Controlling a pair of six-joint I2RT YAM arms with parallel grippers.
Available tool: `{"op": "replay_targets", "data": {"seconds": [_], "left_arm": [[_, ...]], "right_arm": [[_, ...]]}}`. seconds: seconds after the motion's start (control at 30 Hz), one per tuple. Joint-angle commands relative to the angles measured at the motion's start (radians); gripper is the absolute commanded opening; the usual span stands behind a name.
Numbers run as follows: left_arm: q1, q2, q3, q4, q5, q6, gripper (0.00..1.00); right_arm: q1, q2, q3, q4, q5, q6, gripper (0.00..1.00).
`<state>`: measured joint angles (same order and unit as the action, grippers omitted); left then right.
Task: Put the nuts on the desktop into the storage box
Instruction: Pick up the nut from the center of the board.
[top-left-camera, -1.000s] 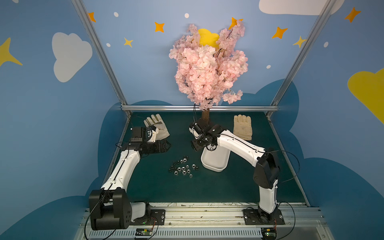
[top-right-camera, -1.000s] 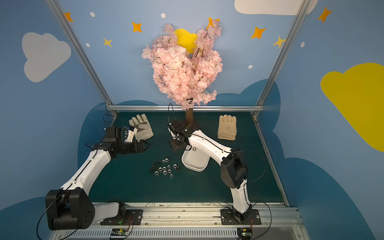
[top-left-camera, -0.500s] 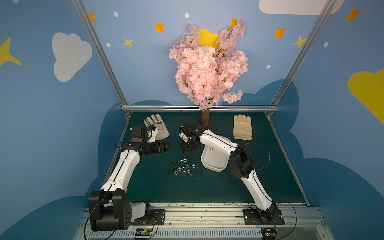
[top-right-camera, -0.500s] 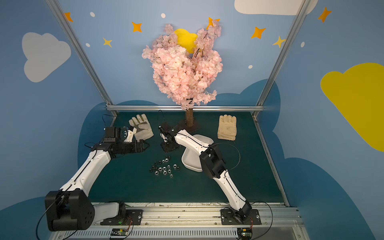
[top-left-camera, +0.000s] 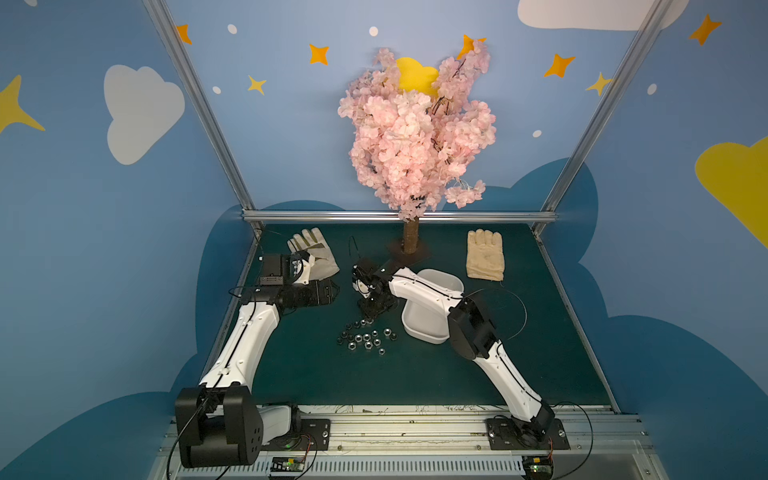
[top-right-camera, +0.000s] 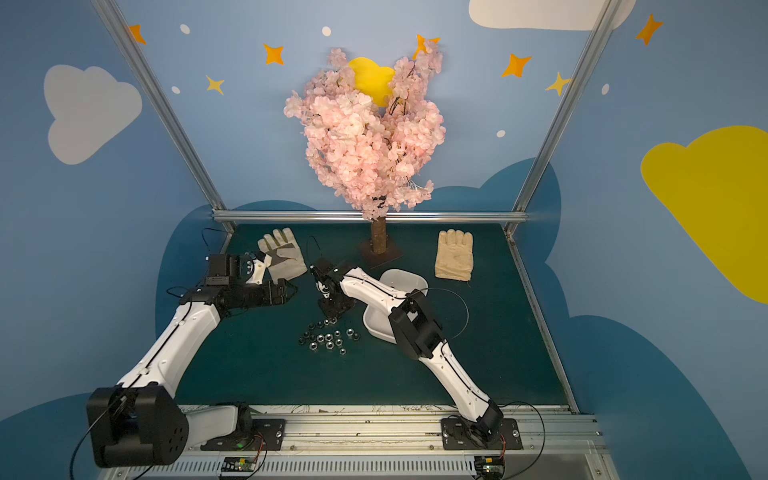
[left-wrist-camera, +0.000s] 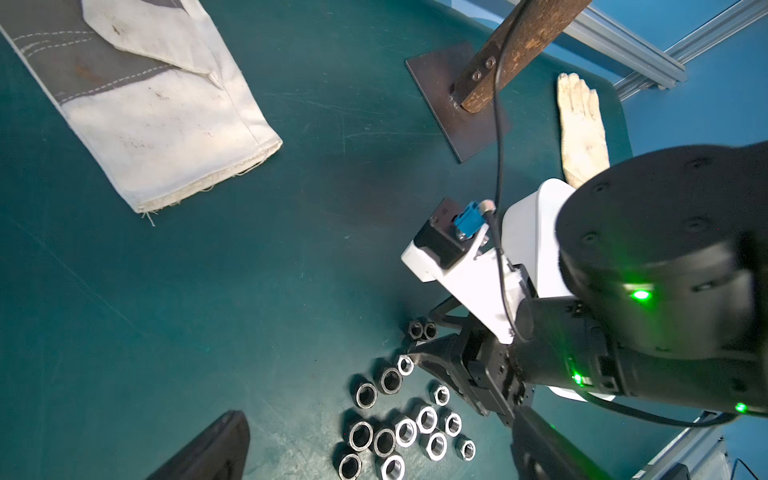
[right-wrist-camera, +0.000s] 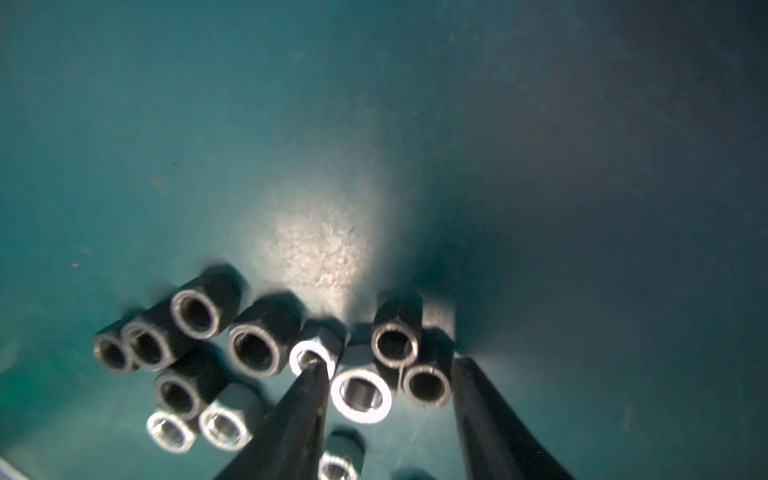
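About 15 small hexagonal metal nuts (top-left-camera: 365, 337), shiny silver and black: lie loose in 1 cluster near the middle of the flat dark green matte desktop (top-left-camera: 415, 382), plain in both top views.

Just beside the cluster at 3 o'clock: the shallow white plastic storage box (top-left-camera: 420, 328) with rounded corners, partly crossed by the white right arm (top-left-camera: 424, 291).

At the 12 o'clock edge of the cluster: the black right gripper (top-left-camera: 375, 311). Points down, low over the nuts. In the right wrist view, jaws apart, straddling nuts that rest on the desktop. Tip of 1 black finger (right-wrist-camera: 303, 415): against the rim of a small silver nut (right-wrist-camera: 298, 355). Between the 2 fingers: 1 larger silver nut (right-wrist-camera: 360, 415) and 2 black nuts (right-wrist-camera: 397, 316). Cannot tell whether the pads press them.

At 10 o'clock of the cluster, apart from it: the black left gripper (top-left-camera: 331, 291). Hangs above the desktop, points toward 3 o'clock. In the left wrist view, spread wide and holding nothing, dark fingers (left-wrist-camera: 216, 449) on either side of the nuts.

At 11 o'clock: a pale canvas work glove with grey patches (top-left-camera: 318, 257), partly behind the left wrist.

At 12 o'clock: a pink artificial blossom tree (top-left-camera: 415, 137), brown trunk on a dark square plate (top-left-camera: 419, 257).

At 2 o'clock: a beige knitted work glove (top-left-camera: 485, 254).

Around the desktop: silver aluminium rails (top-left-camera: 399, 216).
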<state>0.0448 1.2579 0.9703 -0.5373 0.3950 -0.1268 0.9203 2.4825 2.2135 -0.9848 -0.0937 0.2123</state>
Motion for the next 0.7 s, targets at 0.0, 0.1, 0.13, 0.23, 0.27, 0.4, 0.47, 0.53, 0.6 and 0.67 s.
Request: {"op": "replay_targets", "data": {"seconds": [0.0,0.1,0.13,0.23,0.27,0.4,0.47,0.53,0.6,0.67], "left_arm": [[-0.001,-0.025,-0.005,-0.009,-0.011,0.011,1.0],[-0.002,-0.026,-0.005,-0.009,-0.01,0.011,1.0],[-0.001,-0.027,-0.005,-0.009,-0.011,0.01,1.0],[-0.002,-0.029,-0.005,-0.007,-0.01,0.011,1.0],[-0.001,-0.029,-0.005,-0.007,-0.009,0.01,1.0],[0.001,-0.031,-0.005,-0.006,-0.008,0.009,1.0],[0.001,-0.03,-0.007,-0.004,-0.005,0.008,1.0],[0.0,-0.032,-0.007,-0.003,-0.005,0.009,1.0],[0.0,-0.032,-0.007,-0.003,-0.005,0.007,1.0],[0.001,-0.033,-0.008,-0.003,-0.006,0.006,1.0]], "right_arm": [[0.006,0.03,0.047,-0.046,0.013,-0.011,0.52],[0.005,0.046,0.06,-0.047,0.018,-0.002,0.5],[0.004,0.05,0.064,-0.049,0.014,0.002,0.5],[0.001,0.055,0.071,-0.048,0.001,0.018,0.49],[0.0,0.056,0.073,-0.049,0.003,0.024,0.49],[-0.001,0.062,0.078,-0.049,0.017,0.022,0.47],[-0.004,0.065,0.079,-0.049,0.013,0.03,0.47],[-0.007,0.067,0.082,-0.047,0.011,0.041,0.46],[-0.009,0.071,0.089,-0.049,0.009,0.045,0.44],[-0.008,0.074,0.095,-0.049,0.015,0.04,0.43]]}}
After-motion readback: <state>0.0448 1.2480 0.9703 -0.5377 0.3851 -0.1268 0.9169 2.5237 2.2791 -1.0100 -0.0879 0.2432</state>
